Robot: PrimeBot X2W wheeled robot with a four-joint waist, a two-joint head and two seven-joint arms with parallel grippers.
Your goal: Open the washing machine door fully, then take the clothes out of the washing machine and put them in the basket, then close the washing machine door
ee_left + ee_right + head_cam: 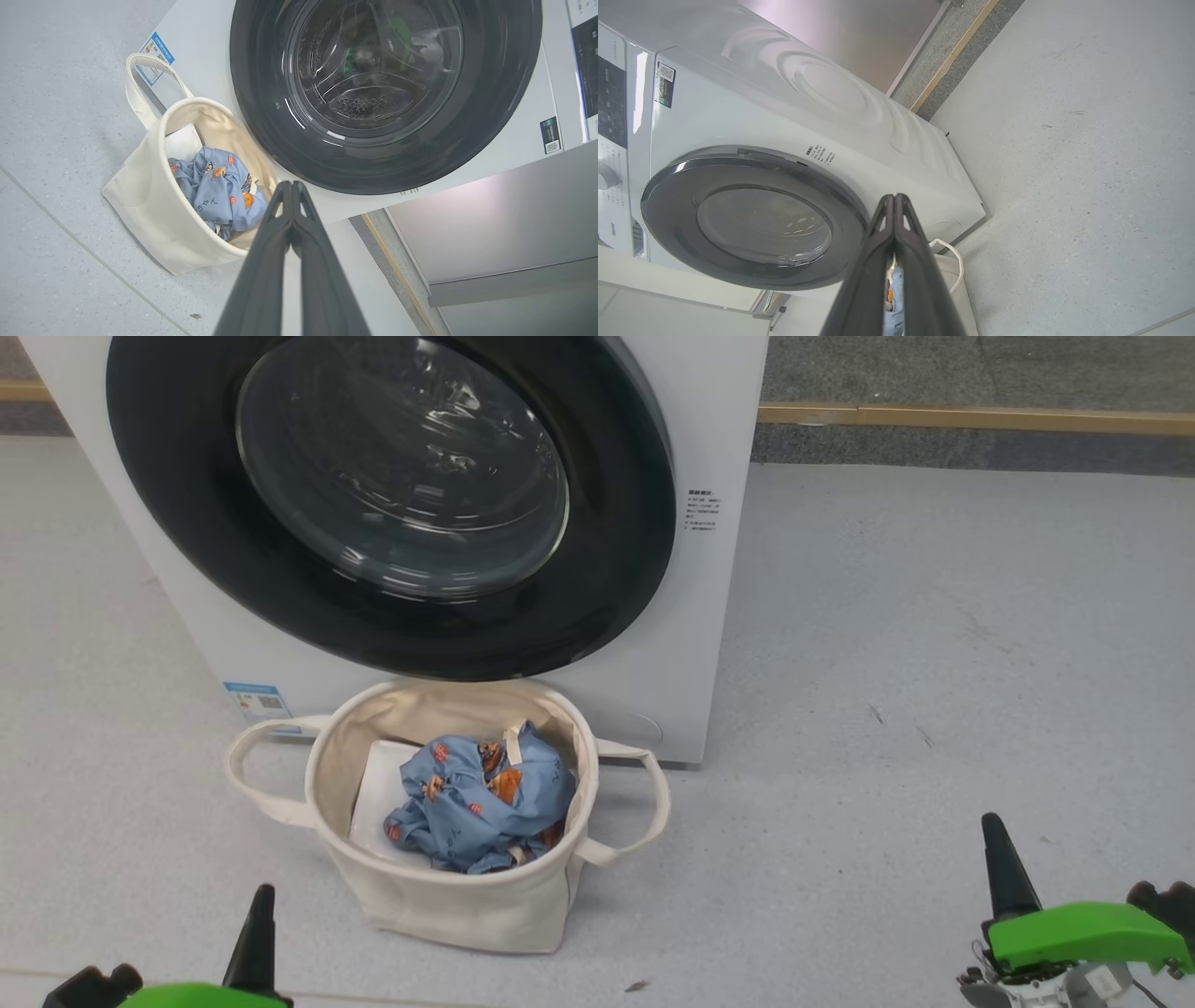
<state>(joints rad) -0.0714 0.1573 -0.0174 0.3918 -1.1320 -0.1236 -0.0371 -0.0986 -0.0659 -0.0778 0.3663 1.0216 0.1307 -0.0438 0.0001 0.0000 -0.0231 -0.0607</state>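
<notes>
The white washing machine [686,644] stands at the back, and its round black door [597,569] with the domed glass lies flush against the front. Right before it sits the cream basket [448,905], holding the bunched light-blue clothes [476,798] with orange figures on a white sheet. My left gripper [264,893] rises at the lower left, near the basket's front, fingers together and empty. My right gripper [991,821] stands at the lower right, well apart from the basket, also shut and empty. The left wrist view shows the door [261,93], basket [149,205] and clothes [219,186]; the right wrist view shows the door [668,186].
Pale speckled floor [934,709] spreads wide to the right of the washer. A grey strip with a wooden edge [971,418] runs along the back. A blue sticker [254,700] marks the washer's lower left corner.
</notes>
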